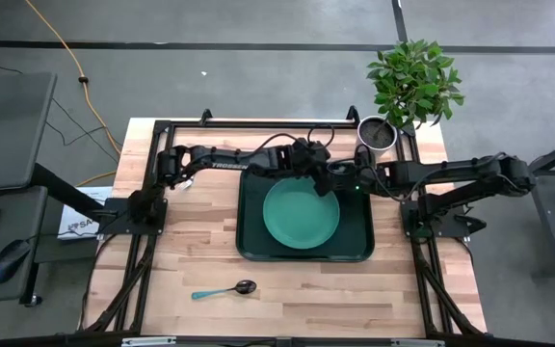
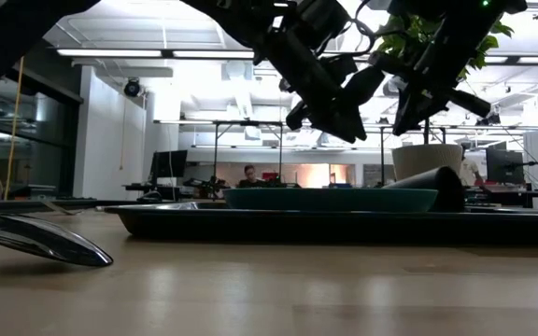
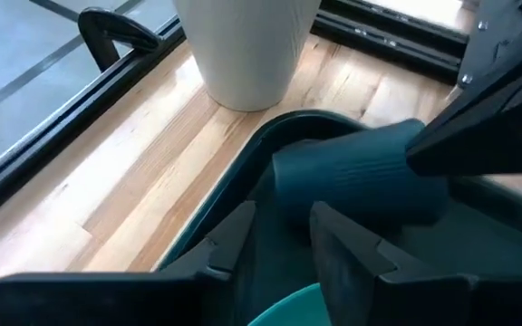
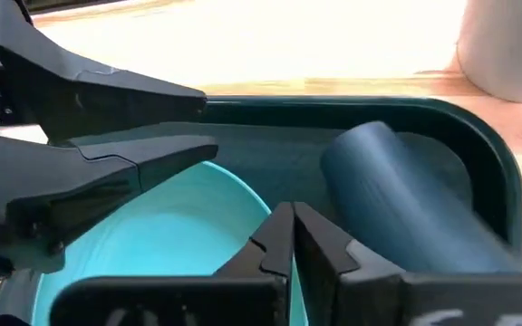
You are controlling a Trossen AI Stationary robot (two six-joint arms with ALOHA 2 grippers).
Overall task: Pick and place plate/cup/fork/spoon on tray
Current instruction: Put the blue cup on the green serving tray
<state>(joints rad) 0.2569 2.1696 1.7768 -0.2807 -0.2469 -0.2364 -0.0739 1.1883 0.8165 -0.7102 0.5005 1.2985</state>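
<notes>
Teal plate [image 1: 301,214] lies flat in dark green tray [image 1: 255,246]. Dark blue cup [image 4: 397,204] lies tipped in the tray's corner. Teal-handled spoon [image 1: 224,289] rests on bare table.

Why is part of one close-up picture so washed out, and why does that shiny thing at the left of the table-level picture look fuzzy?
In the right wrist view, bright light bleaches the table beyond the tray almost white. In the low view, the spoon lies very near the camera, so it blurs, and the arms show as dark silhouettes against the ceiling lights.
</notes>
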